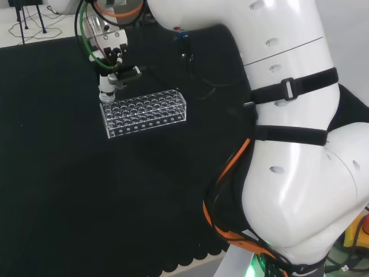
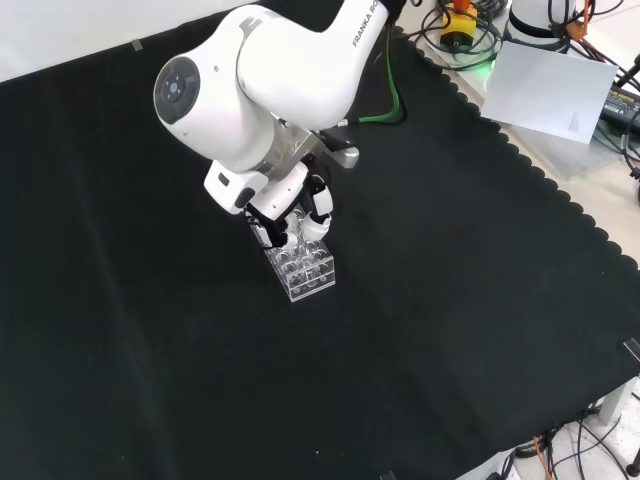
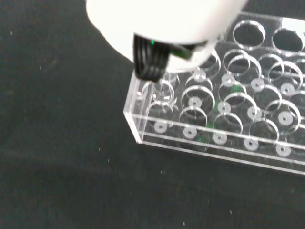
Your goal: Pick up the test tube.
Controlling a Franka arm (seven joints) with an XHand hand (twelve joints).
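One rack (image 1: 144, 112), clear plastic, many round holes in rows, stands on the black cloth (image 1: 69, 190); it is the landmark for this entry.

One hand (image 1: 110, 81), black and white, sits over the rack's left end in the head view, which is the rack's near end in the front view (image 2: 298, 268). In the front view the hand (image 2: 300, 215) points down, its fingertips at the rack's top plate.

Tube: none plainly seen. The wrist view shows a faint glass outline in a hole by the rack's corner (image 3: 164, 93), right under a dark finger part (image 3: 150, 62); this may be the test tube, though clear glass against clear plastic leaves it uncertain. If so, its long axis stands upright, and it lies directly below the fingers, so the coming move would be a short descent and a pinch, then a straight lift.

Fingers: spread or closed, cannot tell; no view shows the gap between them, nor anything held.

Count: one rack, one hand, one possible tube.
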